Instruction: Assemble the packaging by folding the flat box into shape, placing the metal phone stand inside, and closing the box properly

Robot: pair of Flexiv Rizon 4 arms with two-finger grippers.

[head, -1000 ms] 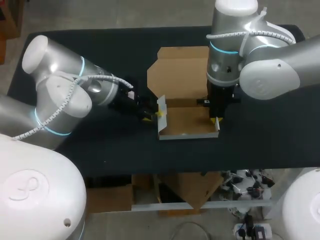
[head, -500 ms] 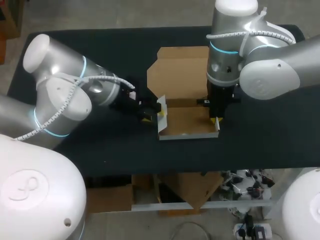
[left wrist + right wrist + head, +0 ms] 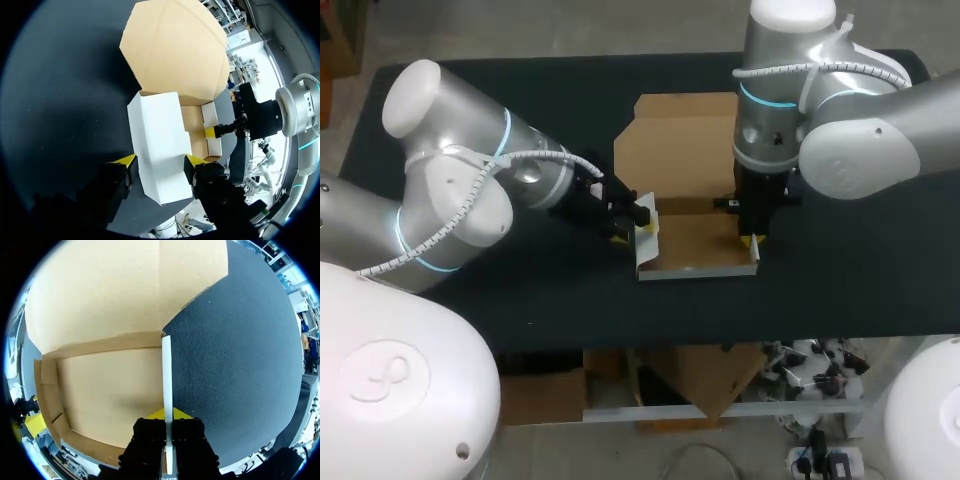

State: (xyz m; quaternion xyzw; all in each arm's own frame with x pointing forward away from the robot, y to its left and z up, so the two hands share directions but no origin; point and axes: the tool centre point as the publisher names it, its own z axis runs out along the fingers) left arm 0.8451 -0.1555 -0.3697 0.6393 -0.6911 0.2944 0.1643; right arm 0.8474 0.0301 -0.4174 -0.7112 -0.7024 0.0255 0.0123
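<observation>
On the black tabletop, the left claw is released, its yellow tips spread on either side of the white left wall of the half-folded cardboard box, which sits mid-tabletop, and the right claw is clenched on the box's upright right wall.

The box is open from above, but the left gripper blocks its 9 o'clock wall, and the right gripper, clamped on the wall, blocks 3 o'clock. The flat lid covers 12 o'clock. Bare table lies at 6 o'clock.
</observation>
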